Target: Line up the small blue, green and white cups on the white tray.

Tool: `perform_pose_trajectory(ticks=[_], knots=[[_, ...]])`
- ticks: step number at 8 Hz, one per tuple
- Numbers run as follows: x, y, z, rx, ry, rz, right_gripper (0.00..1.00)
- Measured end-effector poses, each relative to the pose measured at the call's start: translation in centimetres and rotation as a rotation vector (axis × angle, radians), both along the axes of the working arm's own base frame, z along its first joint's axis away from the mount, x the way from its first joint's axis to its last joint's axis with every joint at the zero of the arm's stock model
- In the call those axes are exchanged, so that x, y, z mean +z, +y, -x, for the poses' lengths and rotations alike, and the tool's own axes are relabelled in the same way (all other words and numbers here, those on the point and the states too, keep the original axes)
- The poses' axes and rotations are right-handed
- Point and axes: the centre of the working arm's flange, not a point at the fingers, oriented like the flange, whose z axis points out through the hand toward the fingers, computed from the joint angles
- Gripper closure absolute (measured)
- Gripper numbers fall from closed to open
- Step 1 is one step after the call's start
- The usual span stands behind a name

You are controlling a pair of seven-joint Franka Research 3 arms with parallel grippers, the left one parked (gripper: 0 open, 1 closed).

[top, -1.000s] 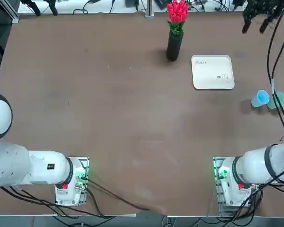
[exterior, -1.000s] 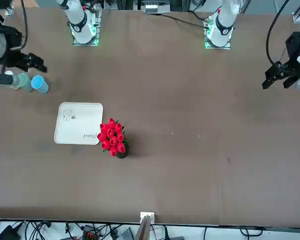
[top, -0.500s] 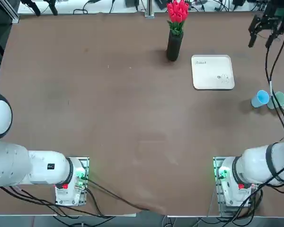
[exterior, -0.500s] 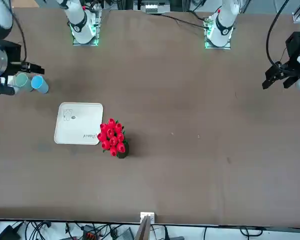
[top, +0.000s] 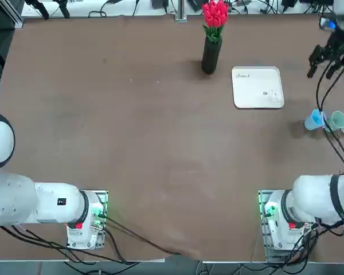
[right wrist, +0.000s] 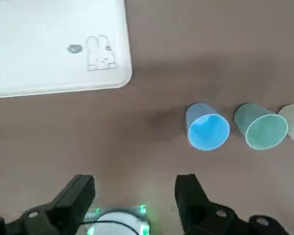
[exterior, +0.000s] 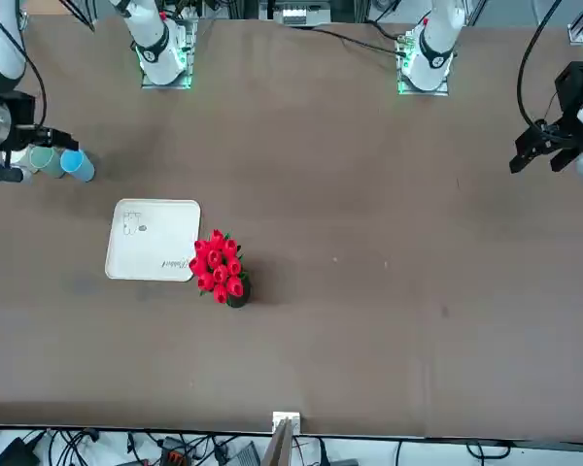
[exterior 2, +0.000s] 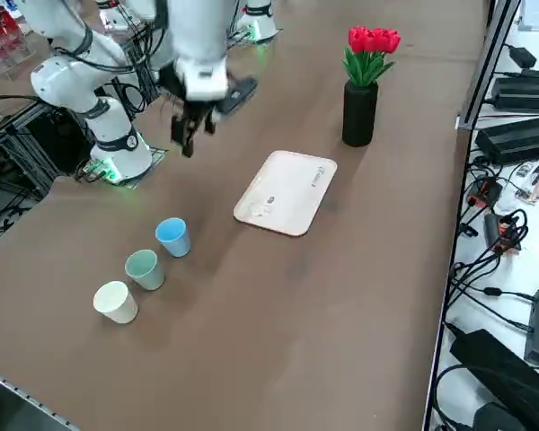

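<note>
End effector: we see the right arm's black two-finger end effector [right wrist: 132,196] hanging in the air above the brown table [top: 132,126], its fingers [right wrist: 73,196] spread apart with nothing between them. In the overhead view [top: 325,60] it sits near the table's right edge, beyond the cups and to the right of the tray.

Cups: we count three small round plastic cups standing in a row on the table, off the tray, just beside one another. The light blue cup [exterior 2: 172,237] is nearest the tray, the pale grey-green cup [exterior 2: 145,268] is in the middle, and the white cup [exterior 2: 115,302] is at the outer end. All three stand upright on the table, mouths up.

Tray: we find the flat white tray with rounded corners and a raised rim [top: 258,87] lying bare on the table, near the blue cup but apart from it. A small grey rabbit drawing [right wrist: 101,54] marks its surface.

Vase: a tall black vase holding red flowers [top: 211,54] stands near the tray, on the side away from the cups.
</note>
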Motion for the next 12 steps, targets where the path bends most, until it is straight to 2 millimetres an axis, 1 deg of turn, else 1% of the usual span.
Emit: perform_pose_trajectory(ticks=[1, 3, 4, 5, 7, 12], knots=[[-2.2, -1.7, 1.8, 0.02, -0.022, -0.003, 0.0], [-5.8, -5.8, 4.9, 0.06, -0.074, -0.024, 0.0], [-7.4, -6.8, 6.0, 0.059, -0.1, -0.021, 0.0], [-8.9, -6.9, 6.8, 0.056, -0.123, -0.015, 0.0], [-11.0, -6.3, 7.7, 0.063, -0.149, -0.008, 0.0], [-15.0, -6.3, 8.3, 0.063, -0.196, 0.004, 0.0]])
